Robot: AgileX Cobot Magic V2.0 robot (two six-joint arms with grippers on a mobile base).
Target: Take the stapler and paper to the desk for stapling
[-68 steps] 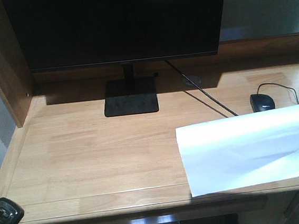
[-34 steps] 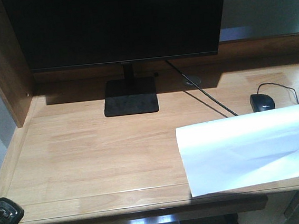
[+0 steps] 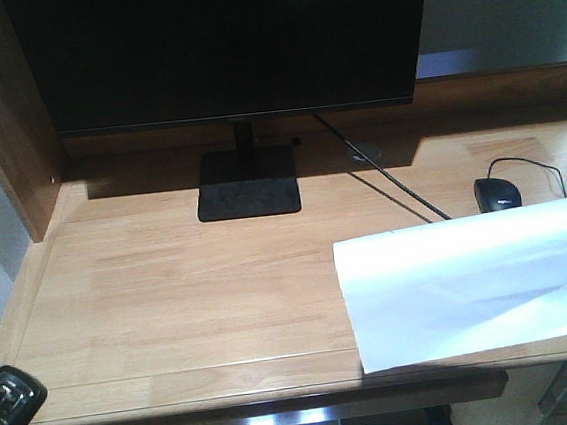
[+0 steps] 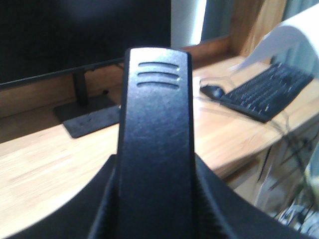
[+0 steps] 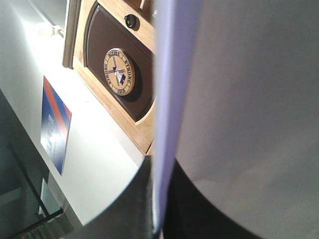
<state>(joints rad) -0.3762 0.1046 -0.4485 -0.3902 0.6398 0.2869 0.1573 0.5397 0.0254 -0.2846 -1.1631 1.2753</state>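
Stapler [image 3: 5, 408]: black, at the bottom-left corner of the front view, just off the front-left corner of the worktop [image 3: 192, 302]; we see no part of it resting on the wood.
Left hand [image 4: 157, 214]: pinching the stapler, whose ridged top fills the middle of the left wrist view between the dark fingers [image 4: 94, 219].
Paper [image 3: 481, 279]: a white sheet with faint creases over the right side of the worktop, its near edge overhanging the front rim. In the left wrist view it curves up above the keyboard [image 4: 269, 89], so we judge it carried, not laid down.
Right hand [image 5: 159, 219]: pinching the paper, which we see edge-on running down between its dark fingers.
Others: monitor [image 3: 227, 47] on its stand at the back; mouse [image 3: 497, 193] just behind the sheet.
Done: both things are grasped and brought up to the worktop, as we read it.
Left: set the stapler on the wood left of the sheet, lay the paper flat and release both. The stapling itself is not yet begun.
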